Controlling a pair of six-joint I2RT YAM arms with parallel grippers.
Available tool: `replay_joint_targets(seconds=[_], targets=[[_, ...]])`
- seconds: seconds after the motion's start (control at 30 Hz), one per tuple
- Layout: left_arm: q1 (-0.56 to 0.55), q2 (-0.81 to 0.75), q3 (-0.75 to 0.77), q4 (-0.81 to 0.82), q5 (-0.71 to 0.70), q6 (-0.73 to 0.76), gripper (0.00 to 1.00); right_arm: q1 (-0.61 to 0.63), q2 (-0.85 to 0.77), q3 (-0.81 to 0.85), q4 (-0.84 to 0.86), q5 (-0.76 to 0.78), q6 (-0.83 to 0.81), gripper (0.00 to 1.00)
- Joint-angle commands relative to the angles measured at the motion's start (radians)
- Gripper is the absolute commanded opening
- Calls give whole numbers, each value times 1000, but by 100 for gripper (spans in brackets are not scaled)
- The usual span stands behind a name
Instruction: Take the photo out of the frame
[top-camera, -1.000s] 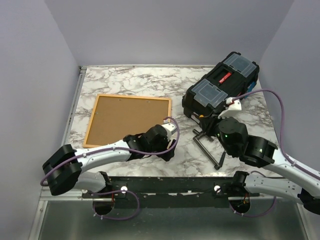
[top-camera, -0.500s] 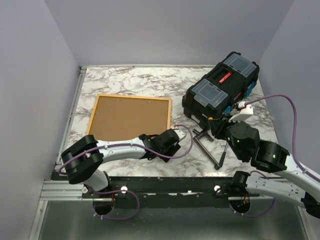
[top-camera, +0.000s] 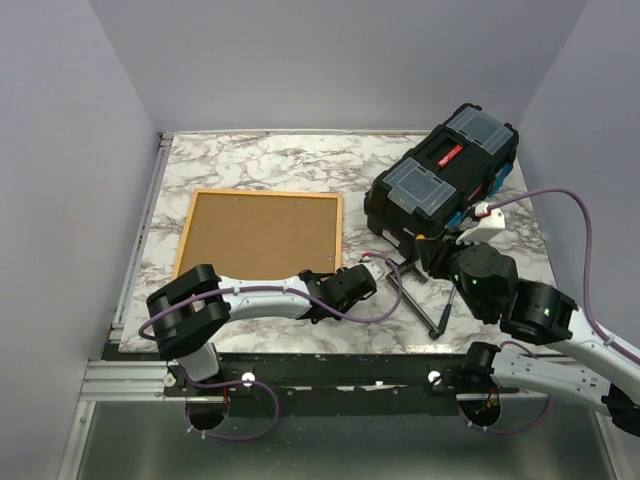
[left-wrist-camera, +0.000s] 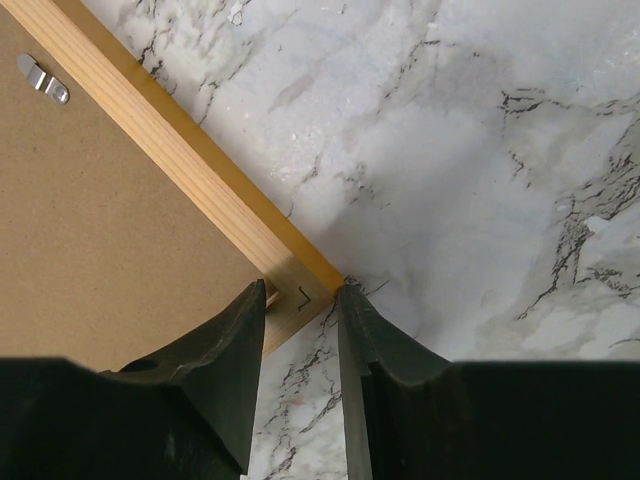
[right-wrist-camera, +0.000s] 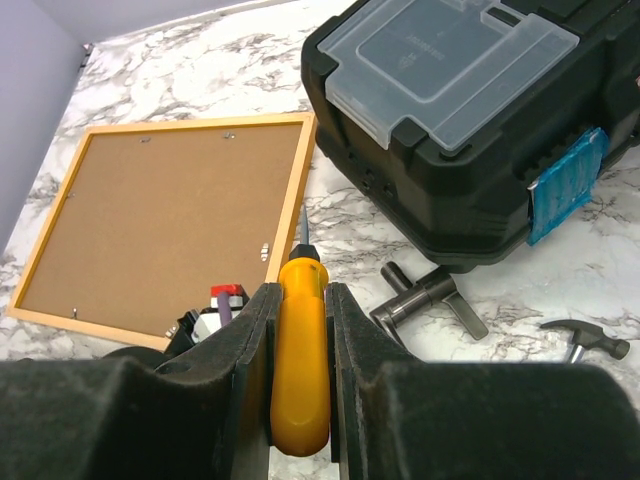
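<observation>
Marble-patterned table (top-camera: 260, 160) fills the floor of a plain grey-walled booth, and I reach over its near edge with both arms. At the far right a black toolbox (top-camera: 440, 185) with clear lid pockets sits at an angle. Left of it the frame (top-camera: 265, 193) lies face down and flat, its orange rim around the brown back of the photo (top-camera: 260, 235), which sits inside it; the picture side is hidden from me. My left claw (left-wrist-camera: 302, 290) is low over the frame's near right corner, one finger on the inner edge by the board and the other at the outer edge, so the wooden rail fills the gap between them; I cannot tell whether they are pressing on it or only straddling it. My right claw (right-wrist-camera: 300, 290) hangs above the table between frame and toolbox, clenched on the yellow handle of a screwdriver (right-wrist-camera: 300, 360), tip pointing away from me. Below it a dark metal clamp (right-wrist-camera: 425, 295) lies on the marble just before the toolbox, with a small hammer (right-wrist-camera: 585, 342) to its right. Several small metal clips show on the board's back.
</observation>
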Motion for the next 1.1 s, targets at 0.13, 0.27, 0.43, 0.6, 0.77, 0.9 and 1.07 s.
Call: replay_joint_targets(seconds=[0.13, 0.27, 0.43, 0.6, 0.77, 0.9, 1.07], targets=[[18, 139, 131, -86, -59, -145, 23, 1, 0, -8, -12, 27, 15, 1], [68, 174, 197, -83, 23, -226, 22, 1, -4, 1, -21, 32, 18, 1], [199, 197, 261, -73, 127, -334, 21, 1, -10, 8, -34, 33, 28, 1], [367, 159, 279, -1, 268, -382, 30, 0, -11, 11, -46, 30, 42, 1], [476, 111, 344, -34, 358, -322, 54, 1, 1, 16, -39, 21, 46, 1], [552, -15, 259, -9, 421, -289, 73, 1, 11, 21, -37, 17, 43, 1], [640, -215, 38, -11, 394, -306, 84, 0, 5, 15, -21, 14, 34, 1]])
